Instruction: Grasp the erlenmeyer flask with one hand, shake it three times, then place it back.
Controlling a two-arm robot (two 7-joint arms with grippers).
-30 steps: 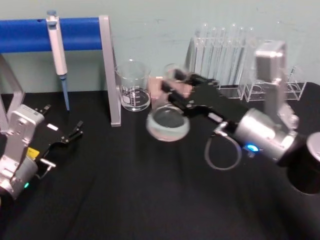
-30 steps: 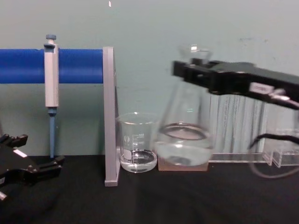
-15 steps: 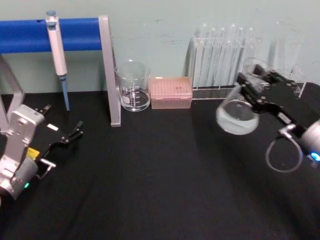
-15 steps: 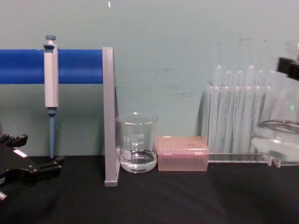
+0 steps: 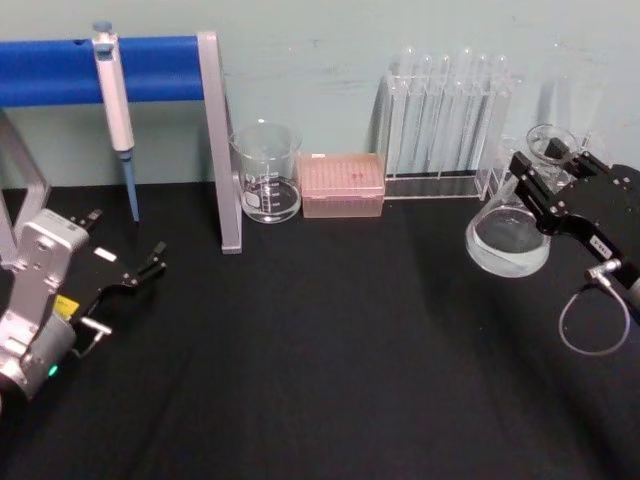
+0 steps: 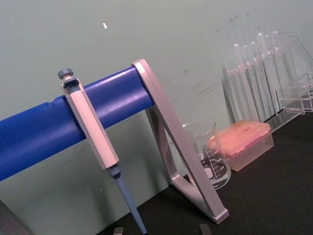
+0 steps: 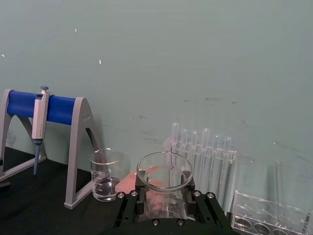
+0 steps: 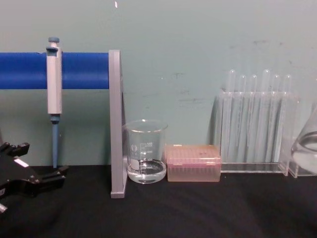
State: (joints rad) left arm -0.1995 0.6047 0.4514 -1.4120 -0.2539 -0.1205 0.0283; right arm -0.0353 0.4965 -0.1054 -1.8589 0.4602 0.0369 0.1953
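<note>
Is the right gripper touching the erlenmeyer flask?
Touching. The right wrist view shows the right gripper with its fingers pressed against both sides of the neck of the erlenmeyer flask, no gap.

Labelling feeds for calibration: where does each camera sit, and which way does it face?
Head: up high, looking forward and down at the table; left gripper open, right gripper shut on the erlenmeyer flask.
Chest: low, looking level across the table; left gripper at the left edge.
Left wrist: on the left arm, facing the pipette and blue stand; its fingertips show.
Right wrist: on the right arm, looking over the flask's rim; its jaws hold the neck.
Shared: head and chest both show the beaker and pink tip box.
</note>
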